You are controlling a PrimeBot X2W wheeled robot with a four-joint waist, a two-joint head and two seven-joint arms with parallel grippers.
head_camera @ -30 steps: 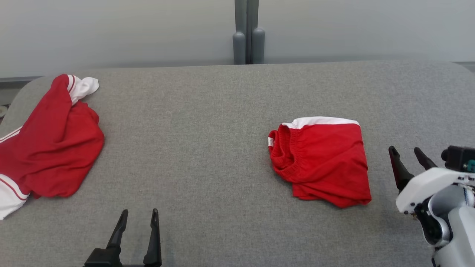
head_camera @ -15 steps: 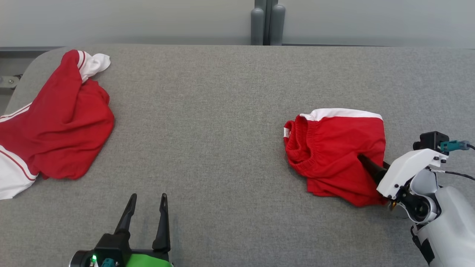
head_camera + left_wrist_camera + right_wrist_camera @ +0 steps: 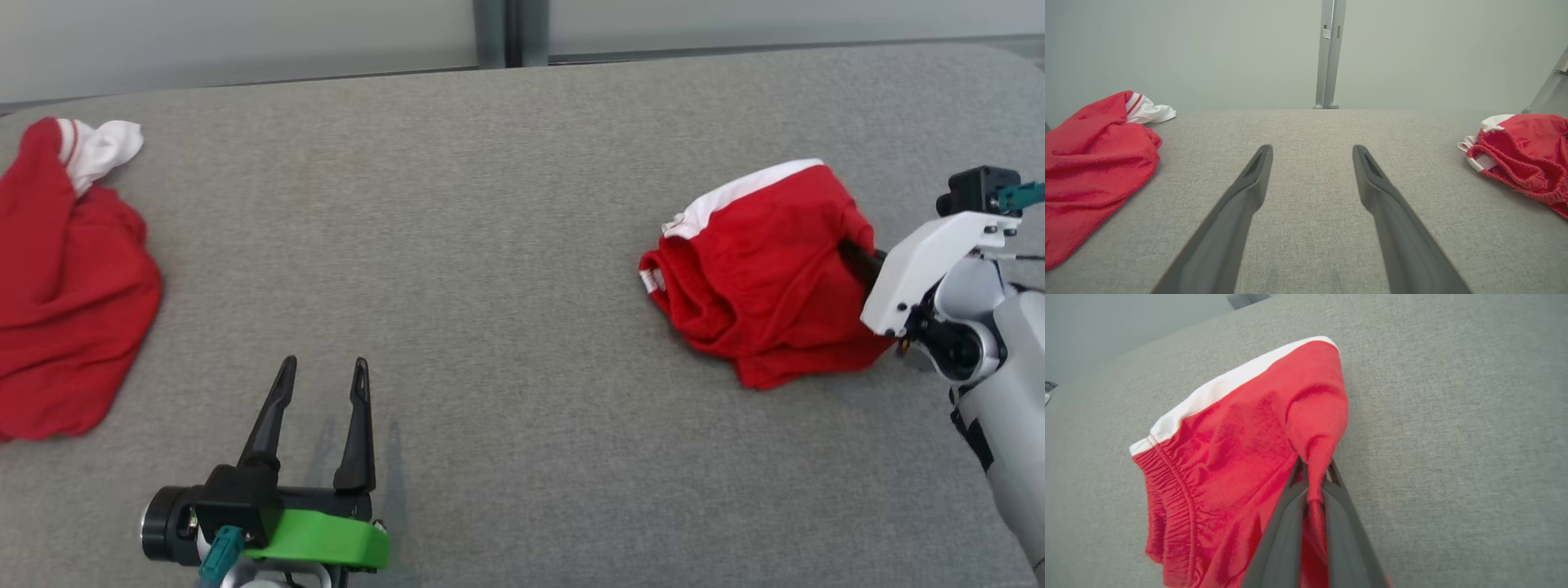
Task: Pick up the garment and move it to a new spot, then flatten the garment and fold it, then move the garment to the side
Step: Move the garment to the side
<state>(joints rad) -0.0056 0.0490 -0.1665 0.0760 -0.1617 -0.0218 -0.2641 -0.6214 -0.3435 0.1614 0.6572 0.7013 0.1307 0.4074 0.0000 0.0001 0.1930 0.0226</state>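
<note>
The garment [image 3: 767, 269] is a pair of red shorts with a white side stripe and an elastic waistband, bunched at the right of the grey table. My right gripper [image 3: 849, 249] is shut on a pinch of its right edge; the right wrist view shows red cloth [image 3: 1241, 457] squeezed between the gripper [image 3: 1314, 469]'s dark fingers. My left gripper [image 3: 322, 371] stands open over bare table at the lower left, nothing between its fingers [image 3: 1249, 183]. The left wrist view has the garment [image 3: 1523, 151] at its right edge.
A second red garment with white trim [image 3: 69, 269] lies crumpled at the table's left edge, also at the left in the left wrist view [image 3: 1094, 163]. The grey fabric table [image 3: 490, 245] ends at a pale wall with a grey post [image 3: 1329, 53] behind.
My right gripper has gone from open beside the shorts to shut on their right edge. The camera has tilted down and shifted. The left gripper stays open.
</note>
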